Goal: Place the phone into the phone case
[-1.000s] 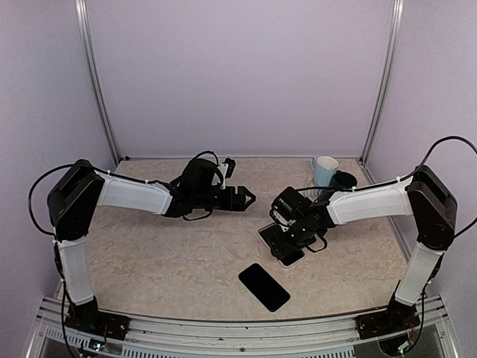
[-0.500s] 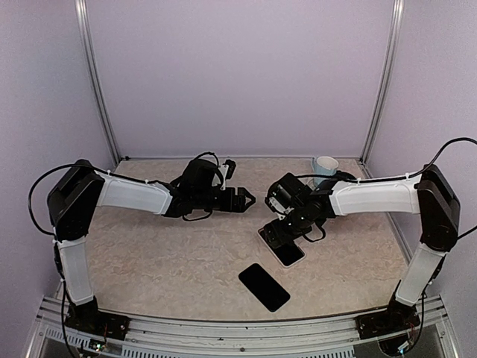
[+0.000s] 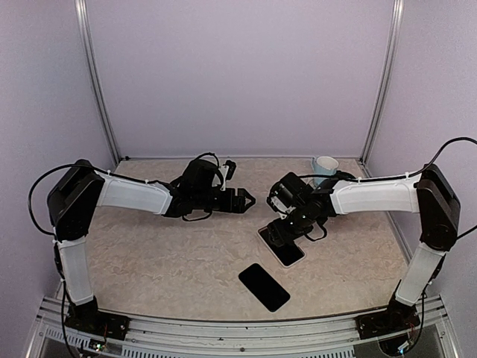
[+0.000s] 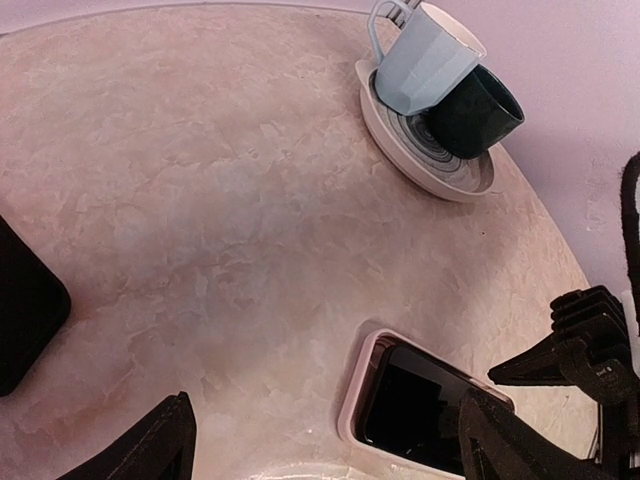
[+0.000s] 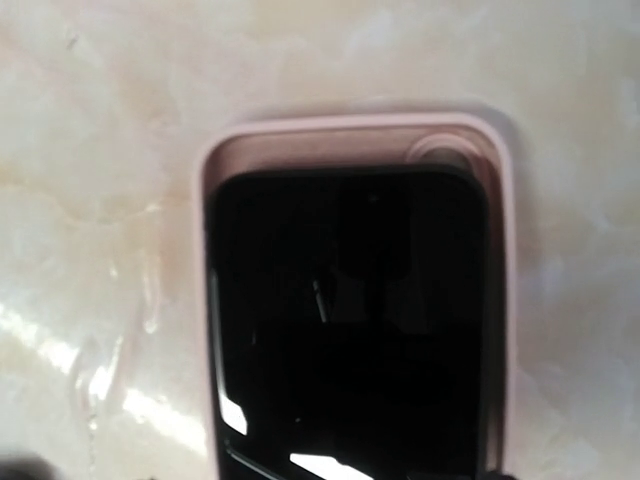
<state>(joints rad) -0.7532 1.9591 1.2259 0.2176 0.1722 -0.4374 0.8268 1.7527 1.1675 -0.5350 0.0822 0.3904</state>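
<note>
A glossy black phone (image 5: 350, 320) is seated in a pale pink case (image 5: 350, 140). The left gripper (image 3: 250, 198) is spread; the right gripper (image 3: 282, 230) cannot be judged

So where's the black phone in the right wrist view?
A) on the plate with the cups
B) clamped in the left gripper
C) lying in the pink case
C: the black phone lies flat inside the pink case, with the case's rim showing along its top and both sides.
</note>
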